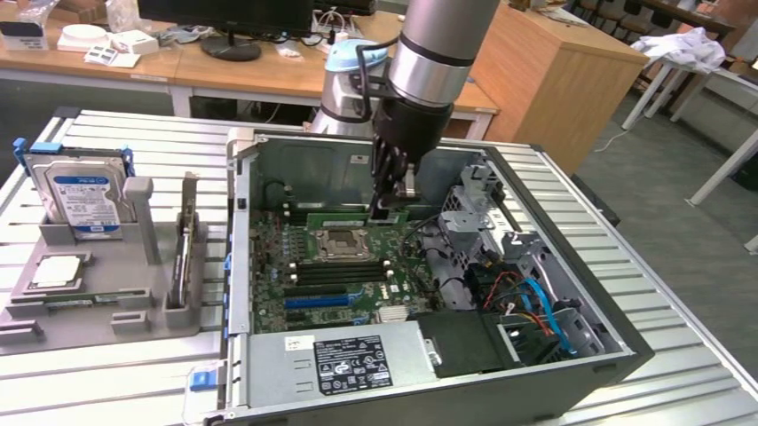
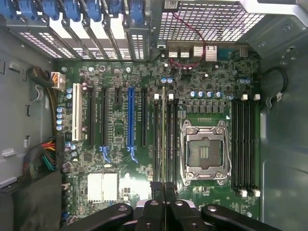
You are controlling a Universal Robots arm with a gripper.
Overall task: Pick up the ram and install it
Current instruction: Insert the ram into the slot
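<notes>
Exterior view, table: I see a slatted metal table (image 1: 130,373) carrying the whole set-up.
Computer case: an open tower case (image 1: 616,351) lies on its side on the table, towards the exterior view's right, with its inside facing up.
Arm: the robot arm (image 1: 432,53) comes down from above into the open case.
Motherboard: the green motherboard (image 1: 296,297) lies flat on the case floor.
Parts holder: a grey parts holder (image 1: 106,306) sits on the table at the exterior view's left, just beside the case.
Power supply: the power supply (image 1: 355,359), with a black label, fills the near end of the case.
Hard drive: a silver-and-blue hard drive (image 1: 77,191) stands upright in the parts holder, well apart from the gripper.
CPU socket: the CPU socket (image 2: 204,151) is open in its metal frame, with a bank of black memory slots (image 2: 156,139) on either side.
Expansion slot: a blue expansion slot (image 2: 131,118) runs parallel to the memory slots, on the side away from the CPU socket.
Gripper: the gripper (image 1: 389,211) hangs inside the case over the motherboard. On the wrist camera I read its fingers (image 2: 159,192) as pressed together, clamped on the ram.
Ram: the ram (image 1: 343,216) is a thin green stick held on edge in the gripper. From the wrist camera I see it edge-on (image 2: 163,139), lined up with the memory slots between the CPU socket and the expansion slot.
Seating: I cannot tell whether the ram touches a slot.
</notes>
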